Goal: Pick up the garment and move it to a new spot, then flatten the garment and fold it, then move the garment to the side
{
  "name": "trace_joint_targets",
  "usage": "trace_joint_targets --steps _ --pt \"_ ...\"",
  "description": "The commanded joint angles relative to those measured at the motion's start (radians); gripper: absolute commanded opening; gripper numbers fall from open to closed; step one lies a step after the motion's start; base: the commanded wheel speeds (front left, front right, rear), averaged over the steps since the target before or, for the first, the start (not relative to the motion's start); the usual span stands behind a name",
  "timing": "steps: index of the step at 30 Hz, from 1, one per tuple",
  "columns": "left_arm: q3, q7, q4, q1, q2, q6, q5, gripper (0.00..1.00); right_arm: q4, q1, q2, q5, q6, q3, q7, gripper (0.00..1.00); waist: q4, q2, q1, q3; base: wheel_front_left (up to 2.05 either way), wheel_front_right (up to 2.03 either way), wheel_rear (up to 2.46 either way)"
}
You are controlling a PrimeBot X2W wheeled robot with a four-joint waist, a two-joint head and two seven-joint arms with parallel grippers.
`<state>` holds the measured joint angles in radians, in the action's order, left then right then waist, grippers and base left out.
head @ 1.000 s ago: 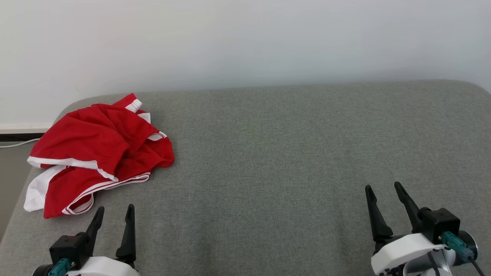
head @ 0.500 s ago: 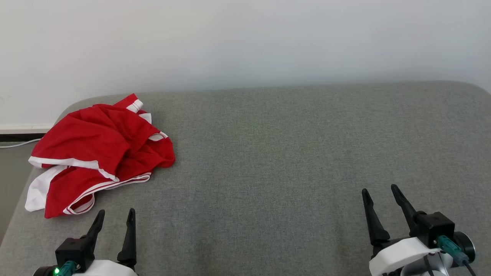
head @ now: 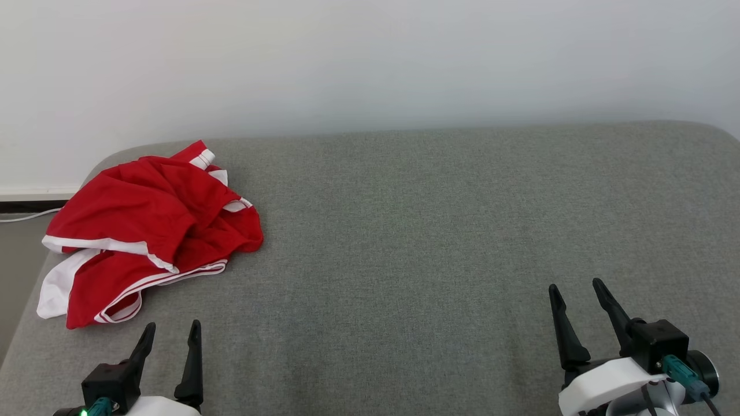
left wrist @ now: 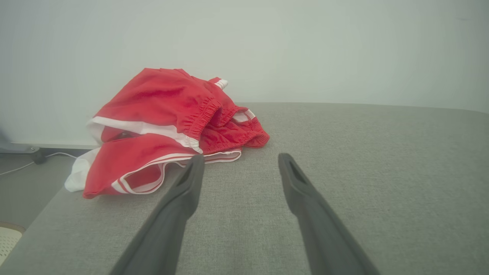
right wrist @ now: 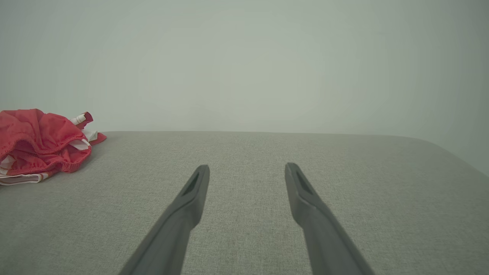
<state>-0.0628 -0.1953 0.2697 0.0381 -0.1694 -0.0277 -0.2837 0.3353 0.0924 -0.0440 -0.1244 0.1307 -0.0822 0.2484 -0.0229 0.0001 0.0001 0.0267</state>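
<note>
The garment [head: 144,231] is a crumpled pair of red shorts with white trim, lying at the far left of the grey padded surface [head: 433,231]. In the left wrist view the garment [left wrist: 168,126] sits just ahead and left of my fingertips. My left gripper [head: 171,330] is open near the front left edge, a short way in front of the shorts and not touching them. At the lower right my right gripper [head: 576,287] stands open with nothing between its fingers. From the right wrist view the garment [right wrist: 42,143] appears at the far left.
A plain white wall [head: 370,63] rises behind the surface. The surface's rounded left corner drops to the floor [head: 17,254], where a white cable [head: 23,217] runs. A pale perforated object [left wrist: 7,240] shows low on the floor in the left wrist view.
My left gripper has sunk slightly toward the bottom edge of the head view. The right gripper has barely shifted. The garment lies as before.
</note>
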Motion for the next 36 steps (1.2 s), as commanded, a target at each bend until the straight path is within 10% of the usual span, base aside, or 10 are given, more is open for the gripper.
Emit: trace_joint_targets --steps 1,36 --pt "0.035 -0.014 -0.019 -0.044 -0.018 -0.007 -0.008 1.00 -0.023 0.017 -0.007 -0.006 0.000 -0.023 0.013 1.00 -0.001 -0.0001 0.0000 0.000 0.00 0.00 0.00" --pt "0.027 -0.029 -0.016 -0.059 -0.040 -0.018 -0.036 1.00 -0.053 0.011 -0.006 -0.052 0.000 -0.051 0.013 1.00 -0.264 -0.0001 0.0000 -0.002 0.00 0.00 0.00"
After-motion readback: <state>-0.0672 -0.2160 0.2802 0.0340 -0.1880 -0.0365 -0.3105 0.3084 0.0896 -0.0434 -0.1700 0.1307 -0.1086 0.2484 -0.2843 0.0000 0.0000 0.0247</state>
